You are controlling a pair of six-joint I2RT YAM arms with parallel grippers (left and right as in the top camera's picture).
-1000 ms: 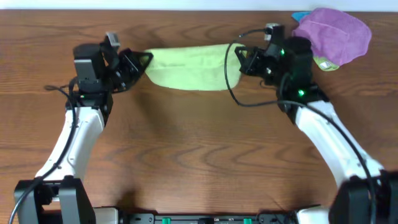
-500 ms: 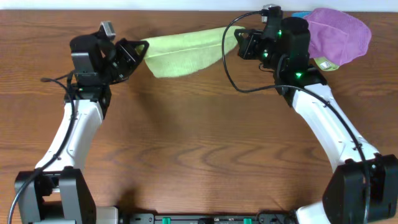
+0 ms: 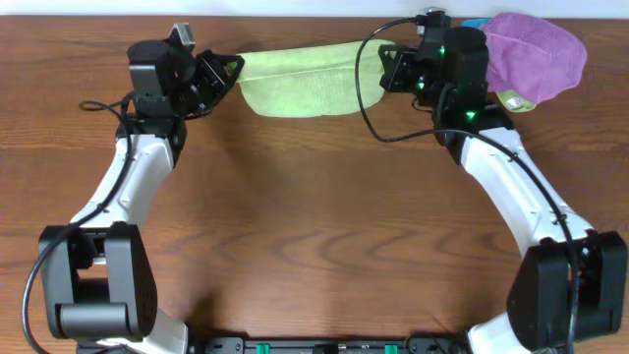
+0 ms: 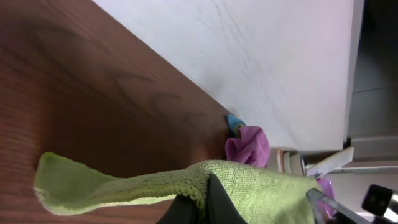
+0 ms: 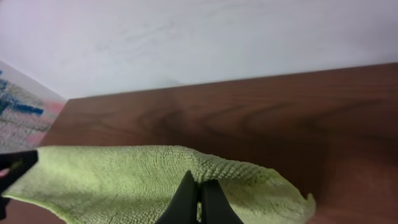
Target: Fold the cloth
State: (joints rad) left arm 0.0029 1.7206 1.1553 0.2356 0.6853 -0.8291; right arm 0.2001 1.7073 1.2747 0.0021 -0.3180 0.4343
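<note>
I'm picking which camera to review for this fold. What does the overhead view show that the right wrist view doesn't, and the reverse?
Overhead only: both arms in full, the small lime-green terry washcloth stretched from left gripper to right gripper, and a crumpled purple cloth at the far right. Right wrist only: a close-up of the right gripper's fingers pinched shut on the fuzzy edge, with a white wall behind. Both: the washcloth and the brown wooden table.

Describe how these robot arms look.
The left arm and right arm match: white rounded links, black joints and bases. The left gripper and right gripper are black. A loose black cable loops off the right arm, where green lights glow.
</note>
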